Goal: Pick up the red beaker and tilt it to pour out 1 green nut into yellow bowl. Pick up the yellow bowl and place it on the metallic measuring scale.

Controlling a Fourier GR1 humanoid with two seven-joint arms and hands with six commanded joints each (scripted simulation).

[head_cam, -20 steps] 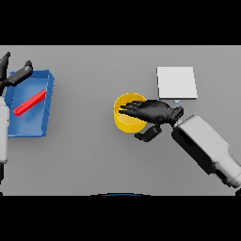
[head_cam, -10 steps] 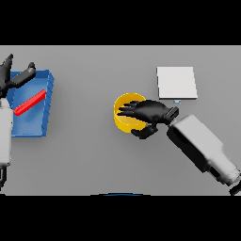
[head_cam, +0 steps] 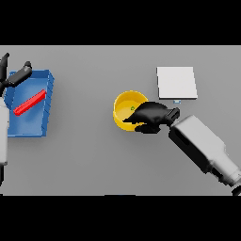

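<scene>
hand at bowl rim, scale bare

table (head_cam: 94,160): grey, spanning the full view, carrying every item below.

right arm (head_cam: 202,148): white and grey, entering from lower right, angled up-left toward the table centre.

tray (head_cam: 44,127): blue, rectangular, at far left. holding the beaker.

scale (head_cam: 176,82): pale square plate, upper right of centre, nothing on it. small light tab at its near edge. apart from the bowl, up and to the right of it.

bowl (head_cam: 123,101): yellow, round, upright near table centre. right and near part of rim covered by the right hand.

right hand (head_cam: 151,115): dark, placed over the bowl's right side. fingers curled across the rim, one part reaching inside, thumb below against the near outer wall. closed round the bowl's edge. cannot tell whether bowl is lifted off the table.

left hand (head_cam: 16,75): dark, at the upper left edge, over the tray's far corner. fingers spread and straight, holding nothing.

beaker (head_cam: 29,103): red, lying on its side diagonally in the tray, well apart from the bowl.

nut (head_cam: 132,108): green speck inside the bowl, just beside the fingertips.
</scene>
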